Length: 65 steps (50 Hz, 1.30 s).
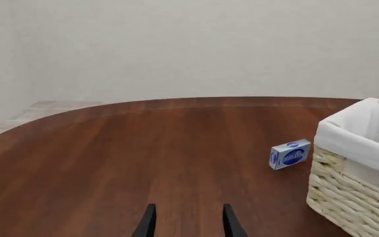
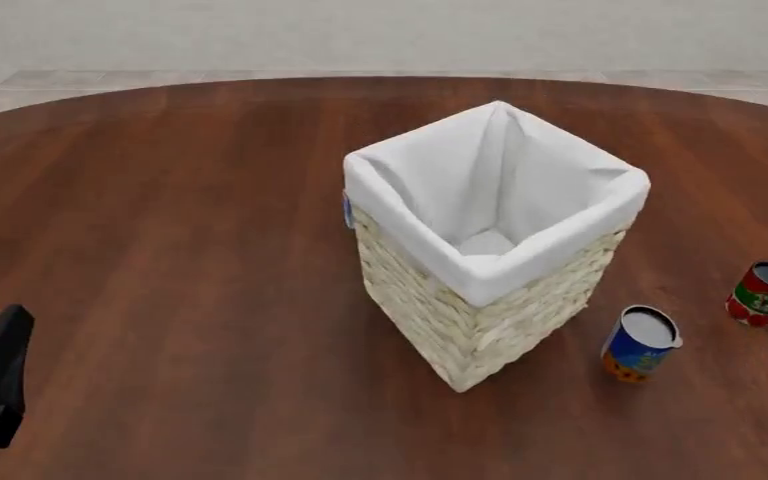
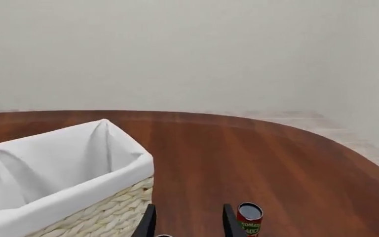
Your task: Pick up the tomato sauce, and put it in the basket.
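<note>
The small cylindrical tomato sauce can [image 2: 762,293] with the red label, green and white band and grey metal top stands upright near the right edge of the dark brown wooden tabletop [image 2: 184,220], well apart from the tall square cream wicker basket [image 2: 498,250] with its white cloth lining, which sits mid-tabletop. Between the two, closer to the near edge, stands a blue-and-orange can [image 2: 639,343].

The right tool [image 3: 187,222] is plainly the nearer one. In the right wrist view its two dark fingers are spread with nothing between them, and the can stands just beside one fingertip, slightly outside the gap and a little ahead. The can's long axis is vertical, so a sideways pinch around its wall looks fitting, after a small shift to bring the gap over the can.

The left tool [image 1: 188,222] hangs spread and empty over bare wood at the left side, with the basket and a small blue-and-white box [image 1: 289,154] ahead of it.
</note>
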Each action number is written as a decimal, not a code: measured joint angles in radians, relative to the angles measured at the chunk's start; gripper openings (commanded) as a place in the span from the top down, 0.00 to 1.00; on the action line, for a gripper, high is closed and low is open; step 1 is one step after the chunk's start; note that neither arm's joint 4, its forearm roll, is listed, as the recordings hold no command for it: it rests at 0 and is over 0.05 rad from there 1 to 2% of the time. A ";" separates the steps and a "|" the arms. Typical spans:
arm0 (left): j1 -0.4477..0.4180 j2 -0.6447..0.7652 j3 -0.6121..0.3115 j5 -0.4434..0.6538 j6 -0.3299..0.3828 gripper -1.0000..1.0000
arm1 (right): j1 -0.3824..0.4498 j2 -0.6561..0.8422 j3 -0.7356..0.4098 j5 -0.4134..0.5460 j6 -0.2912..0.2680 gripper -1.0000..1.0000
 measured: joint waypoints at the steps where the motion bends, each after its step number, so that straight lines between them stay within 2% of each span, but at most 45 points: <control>1: 0.000 0.000 0.000 0.000 0.000 0.00 | -0.005 0.005 -0.004 -0.001 -0.002 0.00; 28: 0.000 0.000 0.000 0.000 0.000 0.00 | -0.126 0.140 -0.035 -0.093 -0.048 0.00; 65: 0.000 0.000 0.000 0.000 0.000 0.00 | -0.254 0.411 0.045 -0.419 -0.007 0.00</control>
